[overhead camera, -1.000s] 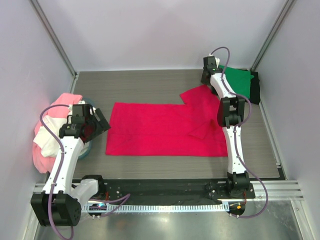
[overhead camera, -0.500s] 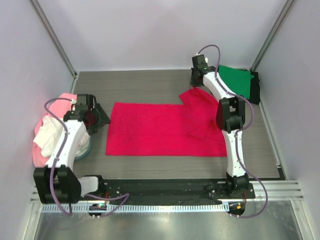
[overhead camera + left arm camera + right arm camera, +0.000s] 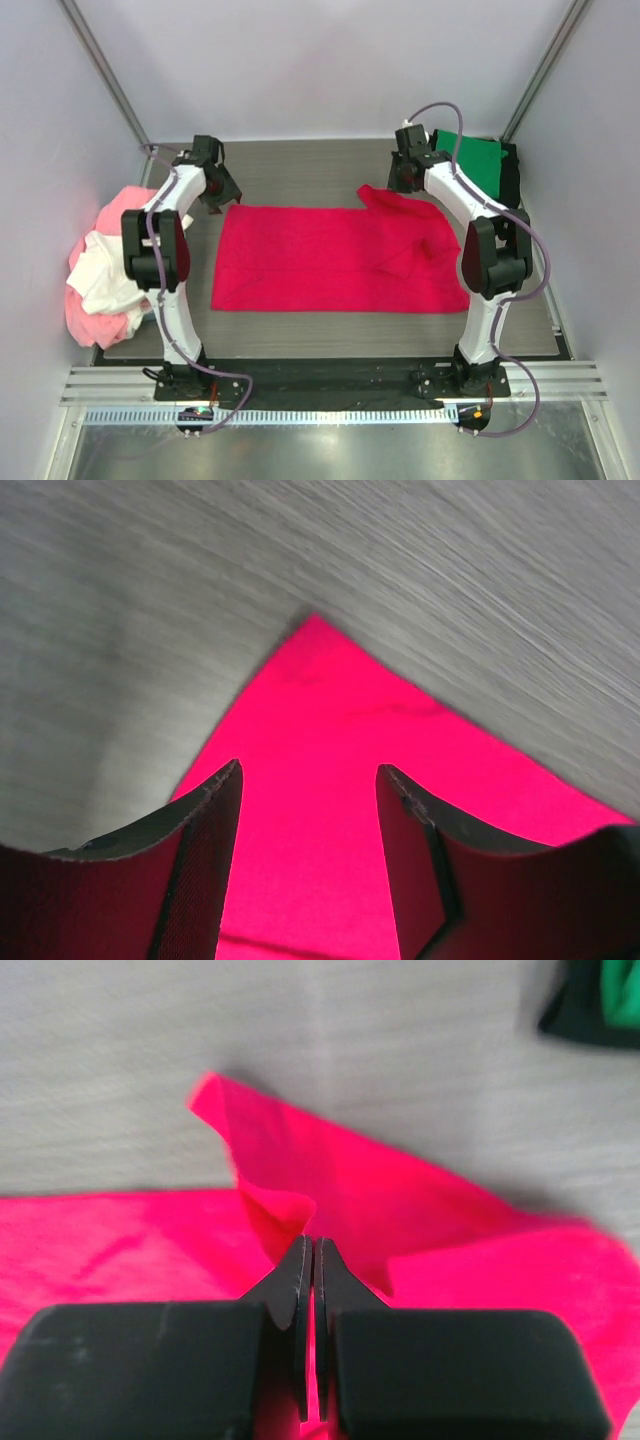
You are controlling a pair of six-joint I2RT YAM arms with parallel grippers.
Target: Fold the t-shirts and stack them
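Crimson t-shirt (image 3: 320, 262): spread flat in the middle of the table (image 3: 300, 165), with a fold at its far-right end raised.
Left gripper (image 3: 308, 772): fingers parted above the shirt's far-left corner (I see the corner tip just beyond the gap).
Right gripper (image 3: 309, 1242): I read it as clamped on that raised crimson fold.
Green t-shirt (image 3: 478, 160): far-right corner, on the black one (image 3: 512, 178).
Pink and white shirts (image 3: 100, 285): heaped at the left edge.
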